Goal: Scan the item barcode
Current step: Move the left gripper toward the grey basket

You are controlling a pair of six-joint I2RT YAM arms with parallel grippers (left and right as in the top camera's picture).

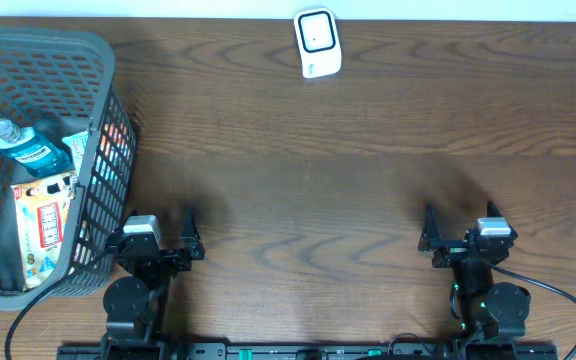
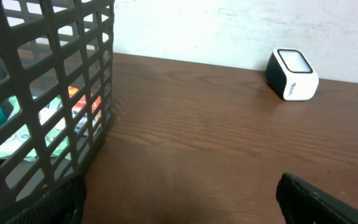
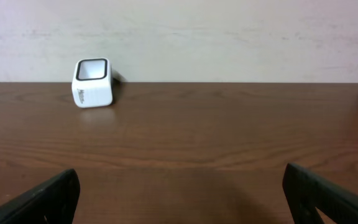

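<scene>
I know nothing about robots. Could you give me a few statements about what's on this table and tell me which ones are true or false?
1. The white scanner sits inside the basket. False: it stands on the bare table at the far edge, well apart from the basket.
2. A blue bottle lies in the basket. True.
3. The left pincer is holding a box. False: it is open, with nothing between its fingers.
4. The right pincer is open and empty. True.
5. The basket is on the robot's left side. True.
</scene>
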